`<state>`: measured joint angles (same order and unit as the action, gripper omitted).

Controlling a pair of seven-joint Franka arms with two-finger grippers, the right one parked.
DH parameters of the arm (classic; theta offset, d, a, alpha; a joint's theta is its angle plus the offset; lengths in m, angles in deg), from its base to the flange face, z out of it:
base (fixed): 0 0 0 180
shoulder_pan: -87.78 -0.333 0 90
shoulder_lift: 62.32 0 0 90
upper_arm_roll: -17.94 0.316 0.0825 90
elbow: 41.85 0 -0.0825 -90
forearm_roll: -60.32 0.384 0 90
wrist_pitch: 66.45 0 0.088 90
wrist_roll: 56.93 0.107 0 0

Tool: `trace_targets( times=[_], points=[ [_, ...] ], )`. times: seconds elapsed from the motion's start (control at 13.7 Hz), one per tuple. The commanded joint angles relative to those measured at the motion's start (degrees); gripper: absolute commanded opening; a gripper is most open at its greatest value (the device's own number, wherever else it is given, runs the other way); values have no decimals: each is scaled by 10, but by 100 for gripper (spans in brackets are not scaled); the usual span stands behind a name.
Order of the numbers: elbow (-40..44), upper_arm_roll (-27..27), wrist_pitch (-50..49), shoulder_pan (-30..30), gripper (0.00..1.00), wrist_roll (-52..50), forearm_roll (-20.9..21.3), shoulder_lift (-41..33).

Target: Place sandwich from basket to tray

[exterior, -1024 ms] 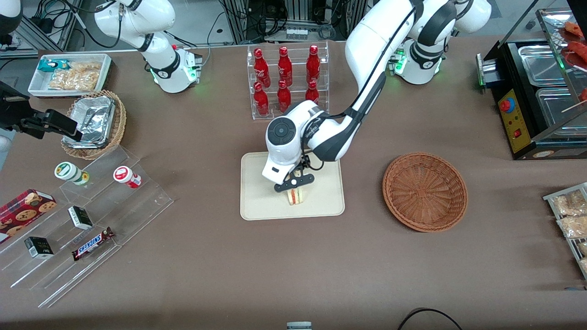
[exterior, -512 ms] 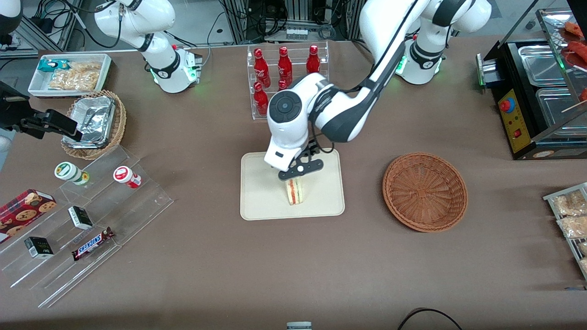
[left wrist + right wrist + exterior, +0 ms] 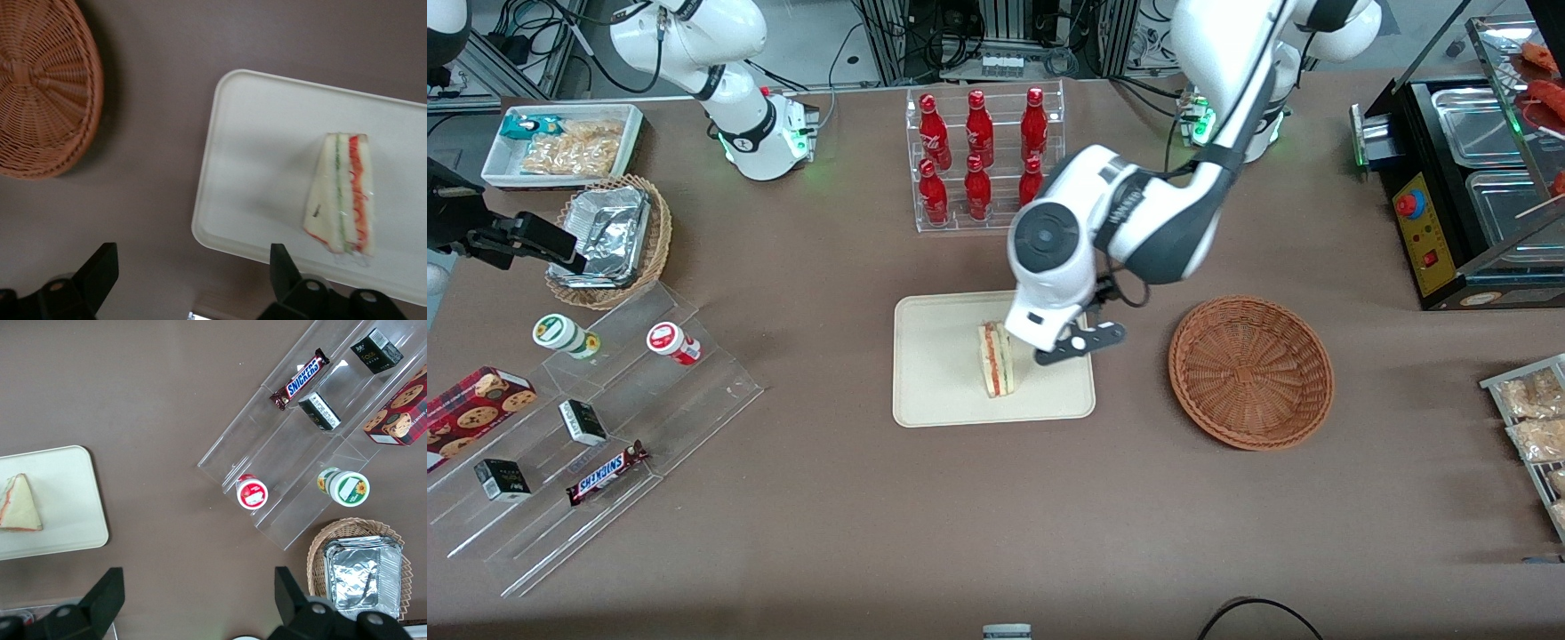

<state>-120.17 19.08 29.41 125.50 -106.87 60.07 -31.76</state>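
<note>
The sandwich point(image 3: 996, 359), a pale bread wedge with red and green layers, stands on its edge on the cream tray point(image 3: 943, 391). It also shows in the left wrist view point(image 3: 340, 200) on the tray point(image 3: 267, 167) and in the right wrist view point(image 3: 19, 503). The reddish-brown basket point(image 3: 1251, 371) is empty and sits toward the working arm's end; it also shows in the left wrist view point(image 3: 40, 93). My gripper point(image 3: 1074, 343) is open and empty, raised above the tray's edge that faces the basket, beside the sandwich. Its fingers point(image 3: 100, 270) hold nothing.
A clear rack of red bottles point(image 3: 983, 156) stands farther from the front camera than the tray. A stepped acrylic shelf point(image 3: 596, 427) with snacks and a tan basket with a foil container point(image 3: 609, 238) lie toward the parked arm's end. A black food warmer point(image 3: 1467, 178) stands toward the working arm's end.
My gripper has let go of the sandwich, risen and moved sideways toward the basket. The sandwich stays standing on the tray.
</note>
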Motion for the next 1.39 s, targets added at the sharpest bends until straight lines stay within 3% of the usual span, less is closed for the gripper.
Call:
trace_targets(
  times=[0.0,0.37,0.73,0.95,1.32],
  points=[
    [-87,-2,-1,-47,100,82,-4,-83],
    [-161,-2,-14,-145,100,249,-8,-175],
    [-164,-2,-84,-227,100,374,-7,-238],
    [-161,-54,-107,-328,100,433,-5,-269],
    [-140,-108,-118,-424,100,448,9,-297]
  ],
)
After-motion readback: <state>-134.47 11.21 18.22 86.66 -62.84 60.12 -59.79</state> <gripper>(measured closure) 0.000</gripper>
